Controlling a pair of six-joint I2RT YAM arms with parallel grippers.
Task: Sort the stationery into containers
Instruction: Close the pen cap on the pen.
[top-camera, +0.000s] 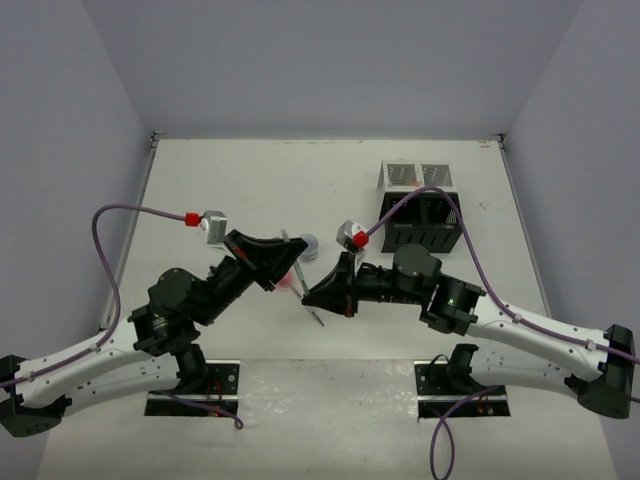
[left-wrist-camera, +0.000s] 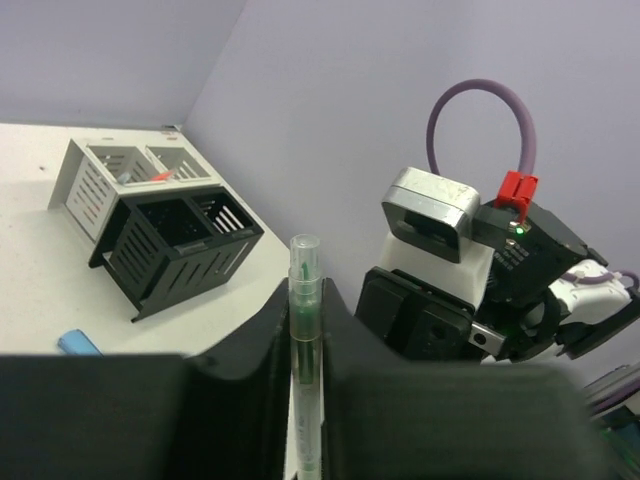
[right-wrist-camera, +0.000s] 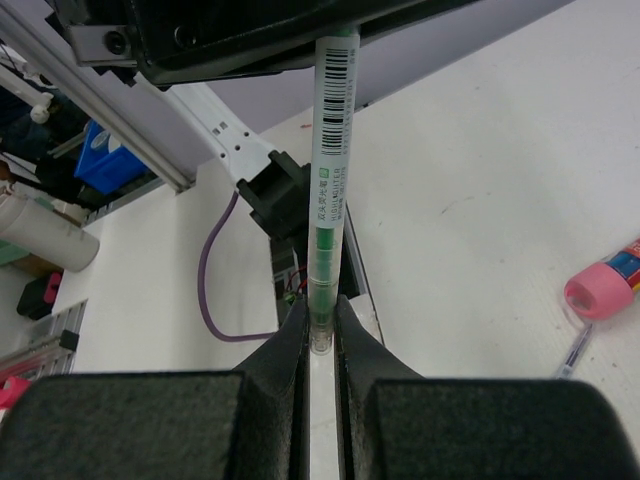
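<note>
A green marker (left-wrist-camera: 304, 300) with a clear cap is held off the table between both grippers. My left gripper (left-wrist-camera: 304, 292) is shut on its body. My right gripper (right-wrist-camera: 320, 312) is shut on its capped end (right-wrist-camera: 330, 180). In the top view the two grippers, left (top-camera: 290, 262) and right (top-camera: 308, 292), meet at mid-table. The black mesh container (top-camera: 422, 225) and the white one (top-camera: 412, 177) stand at the back right. They also show in the left wrist view, black (left-wrist-camera: 175, 250) and white (left-wrist-camera: 120, 175), with an orange item (left-wrist-camera: 160, 177) in the white one.
A pink-capped bottle (right-wrist-camera: 600, 285) and a thin pen (right-wrist-camera: 572, 355) lie on the table under the grippers. A grey-blue pot (top-camera: 309, 244) stands just behind them. A blue item (left-wrist-camera: 78, 344) lies near the black container. The walls close in the back and sides.
</note>
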